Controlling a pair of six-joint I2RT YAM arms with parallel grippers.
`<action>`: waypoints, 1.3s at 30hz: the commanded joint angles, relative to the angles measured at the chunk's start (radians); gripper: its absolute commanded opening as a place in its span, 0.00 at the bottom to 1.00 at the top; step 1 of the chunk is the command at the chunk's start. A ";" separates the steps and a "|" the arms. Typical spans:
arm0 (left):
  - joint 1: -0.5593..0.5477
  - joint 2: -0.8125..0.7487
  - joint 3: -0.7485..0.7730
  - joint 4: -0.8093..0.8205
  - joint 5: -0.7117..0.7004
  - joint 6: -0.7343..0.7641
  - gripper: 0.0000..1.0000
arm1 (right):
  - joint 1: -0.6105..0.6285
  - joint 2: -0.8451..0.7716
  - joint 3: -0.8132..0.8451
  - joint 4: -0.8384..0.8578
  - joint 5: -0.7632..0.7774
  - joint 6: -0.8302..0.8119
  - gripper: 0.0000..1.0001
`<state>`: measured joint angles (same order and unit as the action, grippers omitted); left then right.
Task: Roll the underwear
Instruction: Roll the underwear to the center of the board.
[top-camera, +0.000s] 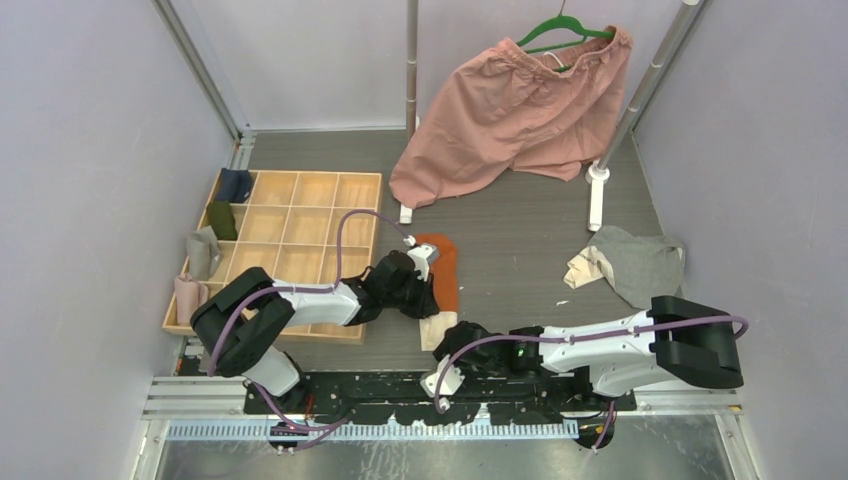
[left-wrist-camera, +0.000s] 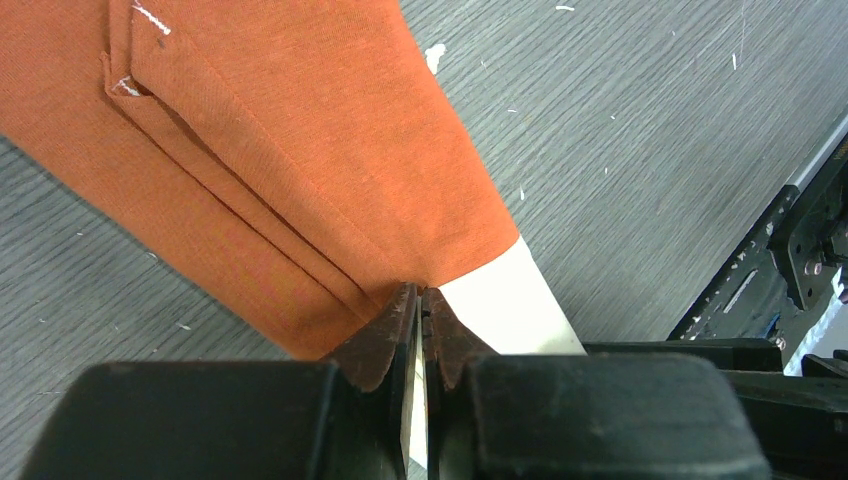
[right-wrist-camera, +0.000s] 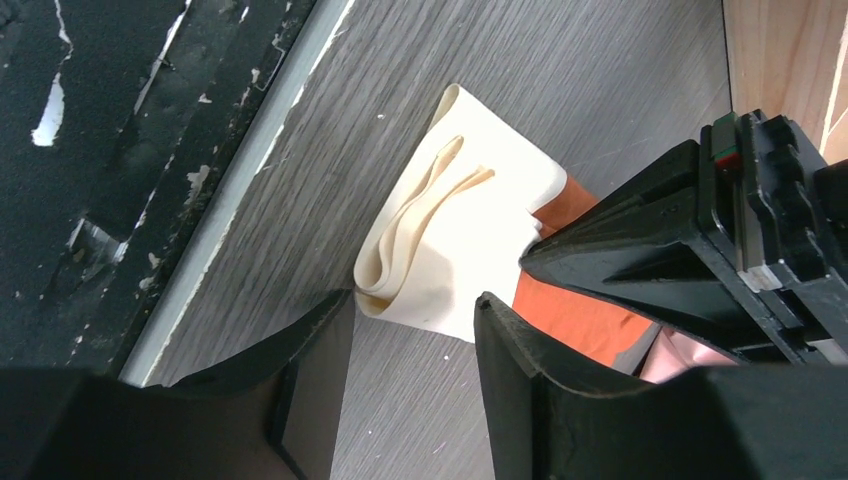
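Rust-orange underwear (top-camera: 441, 268) is laid flat on the table (top-camera: 520, 230), folded into a narrow strip, just beside the right edge of the wooden tray (top-camera: 300, 174). Its cream waistband (top-camera: 437, 328) is turned toward the near edge of the table.

Left jaws: pressed together on the rust-orange underwear (left-wrist-camera: 300, 150), at the line where the orange cloth meets the cream waistband (left-wrist-camera: 510, 300). A thin sliver of cream cloth is seen between the two fingertips (left-wrist-camera: 385, 335).

Right jaws: apart, held low at the near end of the strip. The folded edge of the cream waistband (right-wrist-camera: 460, 240) is seen in the gap between them; contact cannot be told. The orange cloth (right-wrist-camera: 580, 320) is partly hidden by the left arm.

Grey underwear (top-camera: 640, 262) is lying crumpled on the table, well apart to the right, untouched. Pink shorts (top-camera: 510, 110) are hung at the back.
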<state>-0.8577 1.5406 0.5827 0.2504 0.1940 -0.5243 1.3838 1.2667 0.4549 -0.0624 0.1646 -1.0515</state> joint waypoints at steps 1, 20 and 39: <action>-0.001 0.012 -0.001 -0.051 -0.025 0.003 0.08 | 0.005 0.048 -0.001 -0.025 -0.017 0.024 0.53; -0.001 0.017 -0.003 -0.042 -0.022 -0.002 0.08 | 0.003 0.141 0.047 0.024 0.060 0.242 0.20; -0.001 0.036 0.002 -0.028 -0.003 -0.003 0.07 | -0.046 0.042 0.028 0.232 0.005 0.652 0.01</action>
<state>-0.8577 1.5471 0.5827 0.2562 0.2016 -0.5346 1.3586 1.3567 0.4767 0.1020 0.2276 -0.5289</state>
